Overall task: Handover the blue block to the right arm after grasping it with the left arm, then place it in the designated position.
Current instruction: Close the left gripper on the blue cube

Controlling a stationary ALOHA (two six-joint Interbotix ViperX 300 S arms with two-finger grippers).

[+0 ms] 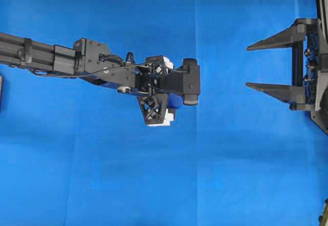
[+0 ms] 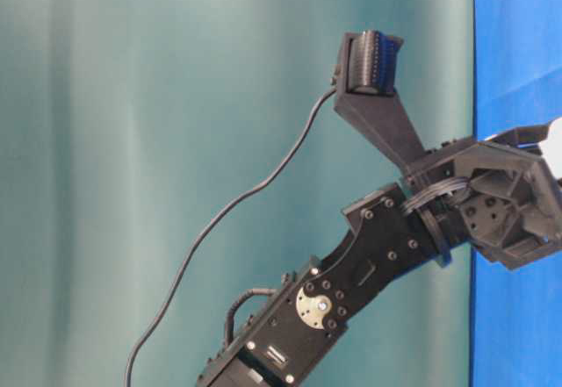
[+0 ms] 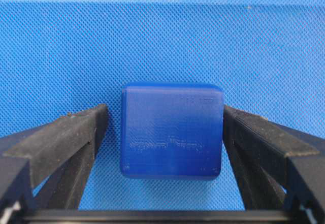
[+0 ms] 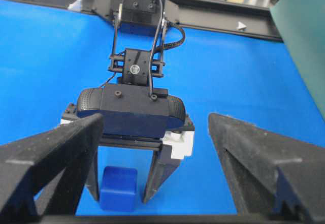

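Note:
The blue block (image 3: 171, 131) rests on the blue cloth (image 3: 162, 41), a faint printed mark on its upper face. My left gripper (image 3: 165, 113) is open and straddles it. A strip of cloth shows beside the left finger (image 3: 76, 137), and the right finger (image 3: 259, 142) stands very near the block's side. In the right wrist view the block (image 4: 118, 188) sits between the left gripper's lowered black fingers (image 4: 160, 176), below its white bracket (image 4: 183, 142). My right gripper (image 1: 247, 66) is open and empty at the right edge, facing the left arm (image 1: 102, 62).
Blue cloth (image 1: 154, 185) covers the whole table. A black frame rail (image 4: 218, 13) runs along the far edge behind the left arm. In the table-level view the left arm's wrist camera (image 2: 369, 62) and cable stand before a teal backdrop (image 2: 132, 141).

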